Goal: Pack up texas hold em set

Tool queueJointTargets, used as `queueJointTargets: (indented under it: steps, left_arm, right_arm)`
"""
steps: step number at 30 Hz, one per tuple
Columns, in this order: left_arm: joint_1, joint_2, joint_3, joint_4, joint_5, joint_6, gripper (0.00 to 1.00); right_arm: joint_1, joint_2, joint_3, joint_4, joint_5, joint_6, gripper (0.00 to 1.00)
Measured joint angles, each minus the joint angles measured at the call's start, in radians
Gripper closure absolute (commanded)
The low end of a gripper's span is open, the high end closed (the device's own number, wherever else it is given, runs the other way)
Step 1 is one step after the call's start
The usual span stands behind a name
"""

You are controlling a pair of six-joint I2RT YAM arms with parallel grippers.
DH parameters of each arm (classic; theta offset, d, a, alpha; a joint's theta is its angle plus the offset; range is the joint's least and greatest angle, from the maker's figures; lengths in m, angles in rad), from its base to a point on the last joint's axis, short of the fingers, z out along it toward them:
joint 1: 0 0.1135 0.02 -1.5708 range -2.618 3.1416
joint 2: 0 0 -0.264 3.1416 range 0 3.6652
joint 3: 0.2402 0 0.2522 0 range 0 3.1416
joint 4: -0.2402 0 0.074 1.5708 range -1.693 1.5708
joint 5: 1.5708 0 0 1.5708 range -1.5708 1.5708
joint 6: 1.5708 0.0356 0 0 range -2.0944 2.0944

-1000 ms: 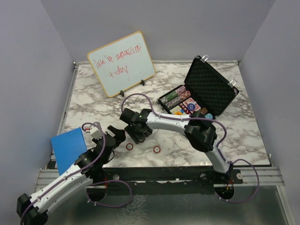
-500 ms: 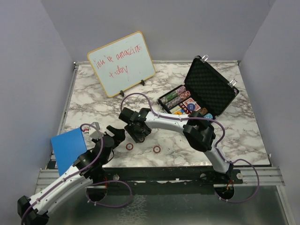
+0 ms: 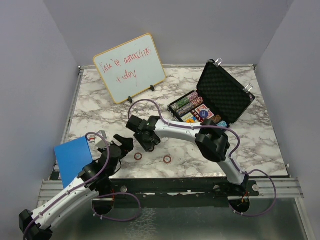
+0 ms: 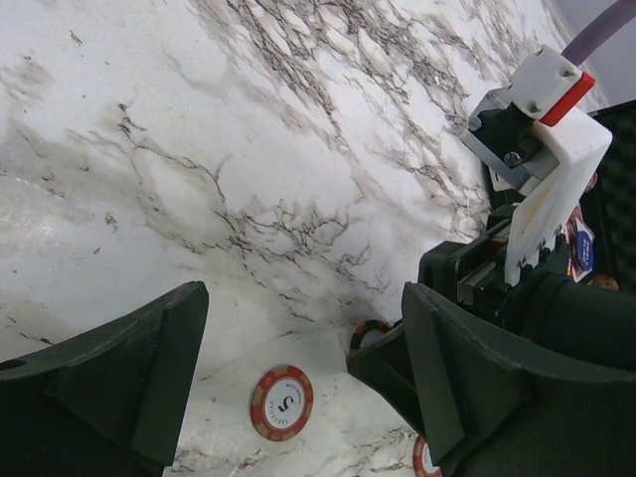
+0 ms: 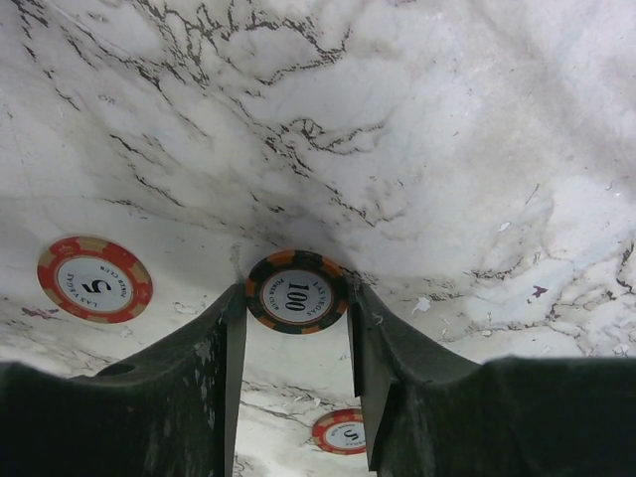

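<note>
The black briefcase (image 3: pixel 227 92) stands open at the back right, with rows of poker chips (image 3: pixel 187 104) and card decks inside. My right gripper (image 5: pixel 296 300) reaches down to the marble near the front, its fingertips pressed against both edges of a black-and-orange "100" chip (image 5: pixel 296 291) that lies flat. Two red "5" chips (image 5: pixel 94 279) (image 5: pixel 343 431) lie loose beside it; the top view shows them as red chips (image 3: pixel 138 156) (image 3: pixel 167 159). My left gripper (image 4: pixel 298 343) hovers open just to the left, beside one red chip (image 4: pixel 281 402), holding nothing.
A wood-framed whiteboard (image 3: pixel 129 74) with red writing leans at the back left. A blue flat object (image 3: pixel 72 157) hangs at the table's front left edge beside my left arm. The two grippers sit very close together near the front edge (image 3: pixel 165 176).
My right gripper's jaws have narrowed onto the black-and-orange chip and it has shifted slightly left. The left gripper has risen a little, still open.
</note>
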Motion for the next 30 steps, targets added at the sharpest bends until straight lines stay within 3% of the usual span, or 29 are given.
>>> queueJointTargets:
  steps: [16,30]
  left_arm:
    - [0.0,-0.058,-0.054,0.184,0.184,0.163,0.1]
    - [0.0,0.057,-0.077,0.355,0.348,0.254,0.14]
  right_arm:
    - [-0.001,-0.155,-0.13,0.013,0.043,0.064,0.55]
    - [-0.066,-0.227,-0.254,0.044,0.045,0.129,0.55]
